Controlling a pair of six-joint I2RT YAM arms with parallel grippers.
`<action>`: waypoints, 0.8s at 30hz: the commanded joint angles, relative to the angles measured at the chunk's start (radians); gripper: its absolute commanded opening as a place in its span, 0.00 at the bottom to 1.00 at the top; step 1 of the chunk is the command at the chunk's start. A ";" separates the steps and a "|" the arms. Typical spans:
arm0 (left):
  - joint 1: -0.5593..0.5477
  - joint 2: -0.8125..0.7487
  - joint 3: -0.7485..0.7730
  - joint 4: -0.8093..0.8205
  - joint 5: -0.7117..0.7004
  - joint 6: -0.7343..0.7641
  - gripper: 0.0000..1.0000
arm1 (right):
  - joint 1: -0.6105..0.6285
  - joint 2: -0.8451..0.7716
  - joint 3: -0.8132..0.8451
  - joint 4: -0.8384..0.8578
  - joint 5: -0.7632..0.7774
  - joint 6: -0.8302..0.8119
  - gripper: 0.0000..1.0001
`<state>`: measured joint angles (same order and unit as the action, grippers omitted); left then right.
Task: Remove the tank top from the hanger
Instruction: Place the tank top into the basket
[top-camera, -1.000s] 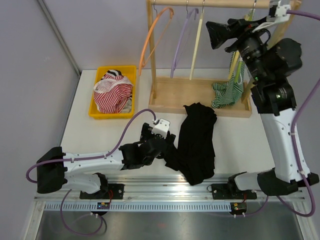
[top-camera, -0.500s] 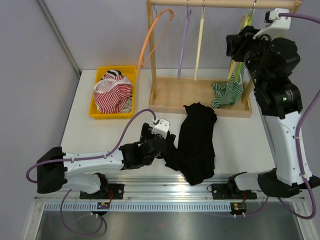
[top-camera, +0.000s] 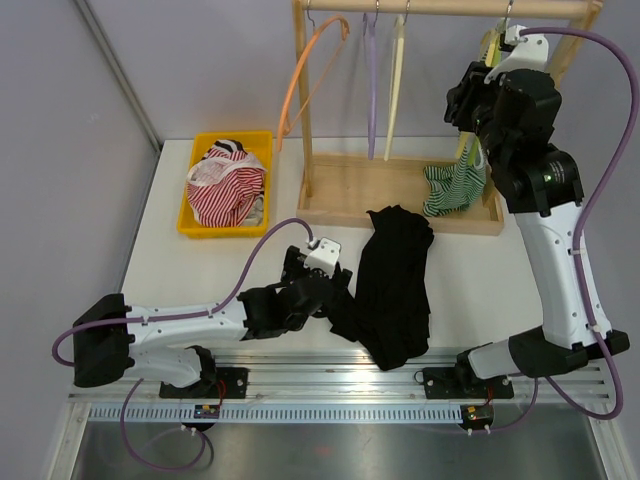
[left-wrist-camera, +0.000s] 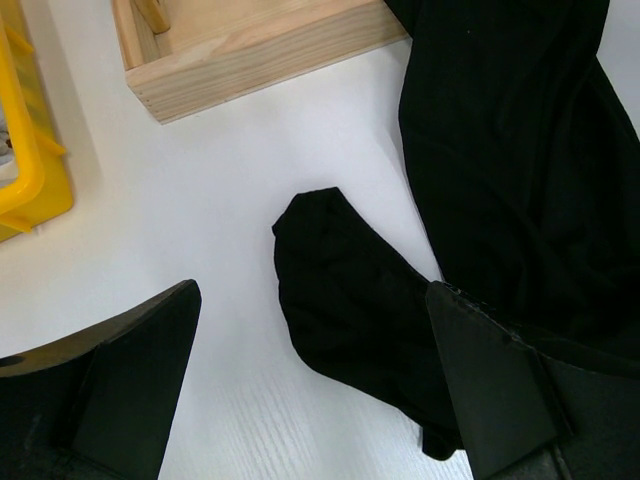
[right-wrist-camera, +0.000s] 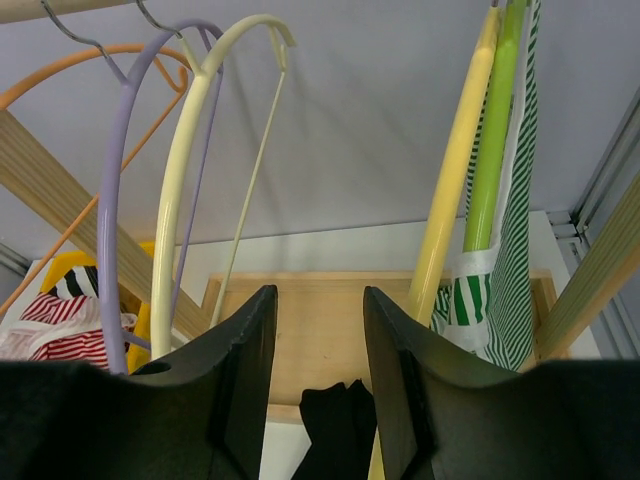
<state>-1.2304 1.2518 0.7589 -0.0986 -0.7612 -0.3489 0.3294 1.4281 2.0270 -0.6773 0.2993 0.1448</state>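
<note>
The yellow bin (top-camera: 187, 215) at the far left holds a heap of red-and-white striped clothes (top-camera: 225, 190). The wooden tray (top-camera: 350, 195) under the rack holds the bunched lower end of the green-and-white striped tank top (top-camera: 455, 185). The tank top hangs on its hanger (right-wrist-camera: 488, 150) at the rail's right end, long axis upright. The right claw (right-wrist-camera: 320, 300) is up beside it, jaws half parted around nothing. The left claw (left-wrist-camera: 312, 300) gapes wide over a black garment (top-camera: 395, 285) on the desk (top-camera: 200, 270).
</note>
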 joint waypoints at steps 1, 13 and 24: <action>-0.004 -0.040 -0.023 0.094 0.060 0.039 0.99 | 0.007 -0.064 -0.014 0.067 0.015 -0.010 0.47; -0.026 0.158 0.046 0.333 0.407 0.051 0.99 | 0.005 -0.169 -0.134 0.148 -0.002 -0.031 0.69; -0.053 0.432 0.147 0.459 0.671 -0.051 0.99 | 0.007 -0.241 -0.168 0.136 0.003 -0.062 0.92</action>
<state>-1.2743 1.6352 0.8410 0.2600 -0.1959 -0.3492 0.3294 1.2179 1.8629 -0.5869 0.2958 0.1085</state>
